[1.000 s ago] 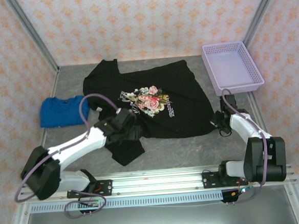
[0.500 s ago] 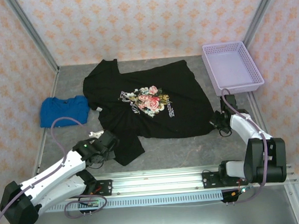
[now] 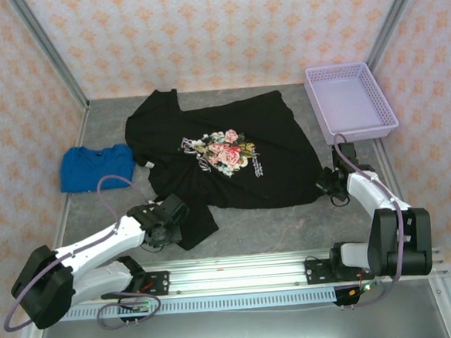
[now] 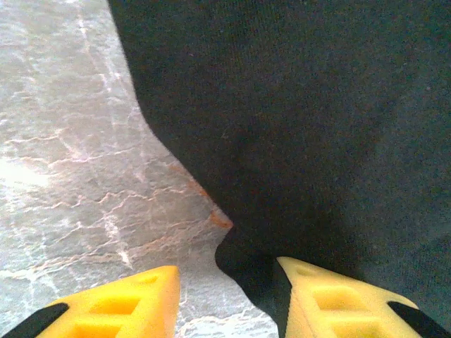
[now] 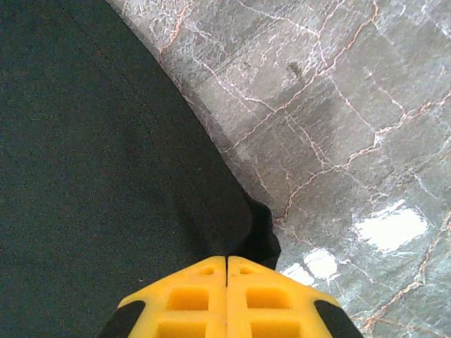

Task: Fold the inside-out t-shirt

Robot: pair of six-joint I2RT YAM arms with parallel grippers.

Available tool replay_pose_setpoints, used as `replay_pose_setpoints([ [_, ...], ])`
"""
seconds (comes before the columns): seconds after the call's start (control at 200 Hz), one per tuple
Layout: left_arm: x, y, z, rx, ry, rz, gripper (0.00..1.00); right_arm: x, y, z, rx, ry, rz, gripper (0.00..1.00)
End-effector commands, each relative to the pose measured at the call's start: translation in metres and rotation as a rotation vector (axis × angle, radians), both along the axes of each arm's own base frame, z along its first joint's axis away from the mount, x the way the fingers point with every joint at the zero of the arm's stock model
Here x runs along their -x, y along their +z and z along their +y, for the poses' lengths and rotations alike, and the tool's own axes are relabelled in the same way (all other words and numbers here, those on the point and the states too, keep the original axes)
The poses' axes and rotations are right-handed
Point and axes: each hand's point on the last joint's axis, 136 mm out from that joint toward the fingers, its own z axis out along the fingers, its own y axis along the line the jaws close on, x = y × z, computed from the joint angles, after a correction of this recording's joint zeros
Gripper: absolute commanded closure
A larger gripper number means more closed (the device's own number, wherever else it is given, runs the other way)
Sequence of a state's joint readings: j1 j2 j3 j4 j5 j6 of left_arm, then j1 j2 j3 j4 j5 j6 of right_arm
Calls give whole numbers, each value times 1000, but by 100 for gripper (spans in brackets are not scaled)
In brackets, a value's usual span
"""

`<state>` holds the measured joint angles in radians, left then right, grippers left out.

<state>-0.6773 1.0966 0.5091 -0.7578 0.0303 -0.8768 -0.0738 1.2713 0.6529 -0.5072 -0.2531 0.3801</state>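
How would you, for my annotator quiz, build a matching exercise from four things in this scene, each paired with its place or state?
Things:
1. black t-shirt
2. blue garment
3. lavender basket
4. right gripper

Places or states:
A. in the far right corner
B. shut, at the shirt's near right corner
C. spread out in the middle, floral print showing
D. lying off to the left

Pairs: 1-C, 2-D, 3-A, 4-B.
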Motion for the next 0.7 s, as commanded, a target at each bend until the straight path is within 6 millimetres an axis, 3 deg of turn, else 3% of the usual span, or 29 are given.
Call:
replay_pose_setpoints([
  [0.0, -11, 0, -8, 25, -30, -21, 59, -4, 9, -3, 15, 10, -19, 100],
  [0.26, -13, -18, -7, 8, -56, 15, 60, -3, 9, -2, 13, 9, -20, 100],
  [0.695, -10, -17, 2, -7, -34, -12, 90, -4, 10, -3, 14, 10, -18, 100],
])
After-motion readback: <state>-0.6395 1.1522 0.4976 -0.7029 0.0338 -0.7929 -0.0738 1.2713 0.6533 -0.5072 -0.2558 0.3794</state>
